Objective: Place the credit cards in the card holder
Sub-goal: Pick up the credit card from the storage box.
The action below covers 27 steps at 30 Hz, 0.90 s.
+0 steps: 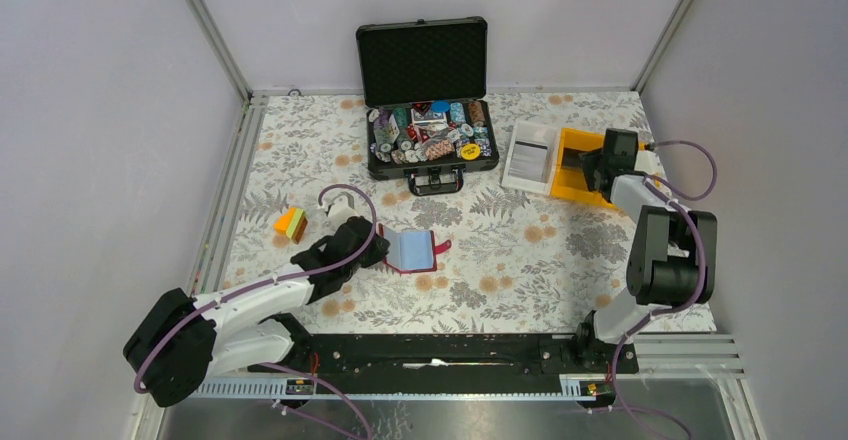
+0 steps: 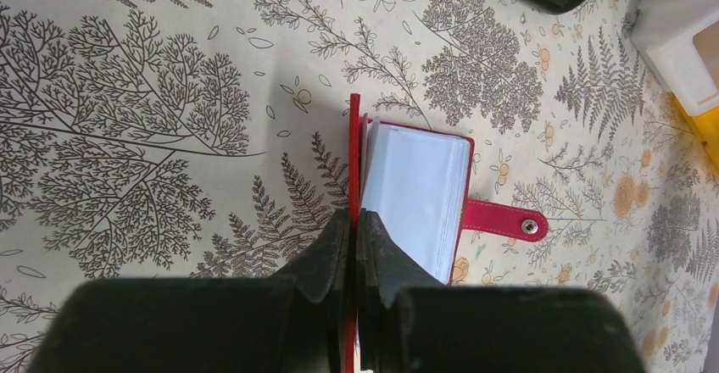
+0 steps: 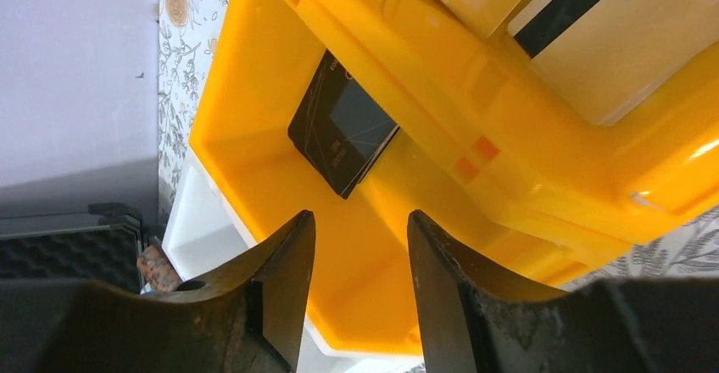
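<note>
1. Far left in my overhead view, a small orange-and-green block (image 1: 291,223) sits on the floral tablecloth (image 1: 300,150), close to the left arm's wrist.
2. My left gripper (image 2: 356,219) is pinched tight on the raised red cover of the card holder (image 2: 415,191). The two fingers are closed on the flap, with only its thickness between them.
3. The card holder lies open on the cloth, left of centre. Its pale sleeves face up and its snap tab (image 2: 506,221) lies flat out to the right.
4. Behind it, at the back middle, the black case (image 1: 425,60) stands open with poker chips (image 1: 430,135) heaped inside.
5. Right of the case, a white tray (image 1: 530,152) touches the yellow bin (image 3: 254,161).
6. My right gripper (image 3: 360,220) hangs over the bin with its jaws apart, holding nothing.
7. Inside the bin a dark card (image 3: 343,127) leans tilted against a wall. The pale tan credit cards (image 3: 610,42), one with a black stripe, show beyond a yellow divider. I cannot tell which compartment they are in.
</note>
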Available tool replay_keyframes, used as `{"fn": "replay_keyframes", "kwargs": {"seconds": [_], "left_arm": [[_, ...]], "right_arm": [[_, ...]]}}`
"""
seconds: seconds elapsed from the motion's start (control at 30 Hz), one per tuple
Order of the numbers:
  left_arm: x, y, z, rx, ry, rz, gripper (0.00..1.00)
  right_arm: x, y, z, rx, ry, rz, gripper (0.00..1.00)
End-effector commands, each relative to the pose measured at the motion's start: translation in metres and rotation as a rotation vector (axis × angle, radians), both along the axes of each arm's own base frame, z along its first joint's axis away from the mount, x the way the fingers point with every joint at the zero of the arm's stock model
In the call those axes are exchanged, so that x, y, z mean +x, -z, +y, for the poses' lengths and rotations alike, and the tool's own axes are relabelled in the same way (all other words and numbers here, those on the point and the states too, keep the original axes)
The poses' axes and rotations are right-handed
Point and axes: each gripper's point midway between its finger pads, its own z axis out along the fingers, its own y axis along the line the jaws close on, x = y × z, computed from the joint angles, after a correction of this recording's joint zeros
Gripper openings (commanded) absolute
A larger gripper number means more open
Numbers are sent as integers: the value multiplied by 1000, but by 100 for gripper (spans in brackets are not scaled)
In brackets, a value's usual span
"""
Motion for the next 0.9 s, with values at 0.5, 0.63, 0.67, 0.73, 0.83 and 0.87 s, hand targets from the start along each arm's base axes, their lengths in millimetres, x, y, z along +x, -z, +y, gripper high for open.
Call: {"fn": "replay_keyframes", "kwargs": {"seconds": [0.5,0.63,0.67,0.73,0.83,0.87], "left_arm": [[15,-19,-6,-55,-16,-77,0],[15,-19,-3,-49,-18,-81,0],[15,-20,-3,-49,-18,-82,0],[15,-19,-3,-47,-19,-81,0],[15,-19,-3,-47,-15,-81,0],[15,-19,-3,-45,-15,-81,0]], "right_arm": [[32,15,-2,-99,274,67,60],[33,25,-1,-86,285,89,61],[33,28,-1,-83,287,96,62],[34,34,0,-73,286,110,62],[35,40,-1,-78,294,120,62],[37,40,-1,-82,295,120,62]]}}
